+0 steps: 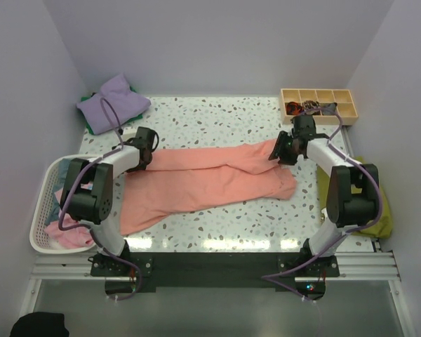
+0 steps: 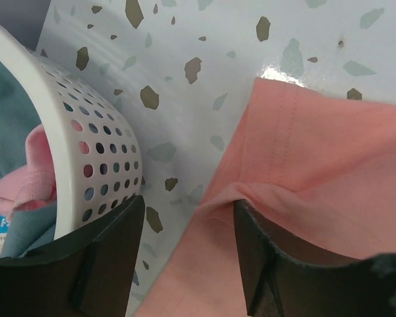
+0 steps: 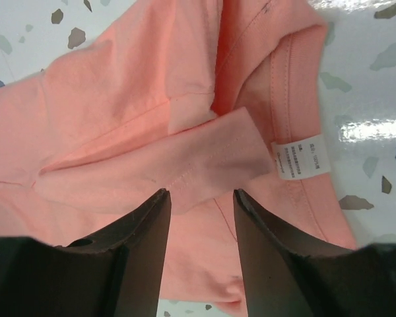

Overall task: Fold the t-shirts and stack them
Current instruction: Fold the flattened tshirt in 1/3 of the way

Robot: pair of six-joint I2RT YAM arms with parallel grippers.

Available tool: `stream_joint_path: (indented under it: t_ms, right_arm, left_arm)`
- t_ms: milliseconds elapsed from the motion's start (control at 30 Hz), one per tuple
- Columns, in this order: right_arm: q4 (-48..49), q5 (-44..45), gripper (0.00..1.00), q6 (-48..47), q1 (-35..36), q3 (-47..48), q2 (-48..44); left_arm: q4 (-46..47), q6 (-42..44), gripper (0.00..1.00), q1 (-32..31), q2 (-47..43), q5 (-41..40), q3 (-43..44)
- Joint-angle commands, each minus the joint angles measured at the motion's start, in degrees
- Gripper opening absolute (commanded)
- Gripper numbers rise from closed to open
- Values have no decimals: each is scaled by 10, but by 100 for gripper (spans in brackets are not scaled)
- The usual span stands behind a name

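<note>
- My left claw stood spread, pinching nothing. A raised crease of the salmon-pink t-shirt lay just ahead, between its fingers. Closing there might have caught only one layer, and the fold would have slumped.
- To that claw's left, the white laundry basket sat just beside one finger, so a sideways sweep could have knocked it.
- My right claw was spread too, over the shirt's collar end, with a loose flap of cloth just beyond its tips. Grabbing that flap alone could have twisted the shirt.
- Beyond both claws the shirt lay rumpled across the speckled table. Uneven pulls could have dragged it crooked.
</note>
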Motion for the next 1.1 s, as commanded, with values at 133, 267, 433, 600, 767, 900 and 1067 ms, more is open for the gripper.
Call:
stream_joint_path:
  t_ms: [133,267,433,600,767,900,1067]
  right_arm:
    - [40,20,53,-9,2,38,-84]
    - [68,-31,52,3,10,71,-22]
    - [98,-55,49,19,15,114,75]
    - [84,-47,44,29,15,154,146]
    - [42,57,43,19,15,150,155]
    - [0,152,43,9,15,151,160]
    - [-25,211,44,2,6,178,197]
  left_arm:
    - [-20,-25,64,2,-44,-10,40]
    - [48,11,64,-11,-70,81,42]
    - [148,38,64,-18,-53,231,29]
    - [159,29,62,-19,1,250,26]
    - [155,19,62,-20,18,213,4]
    - [148,7,62,4,54,221,-10]
    - [138,7,62,23,91,255,18]
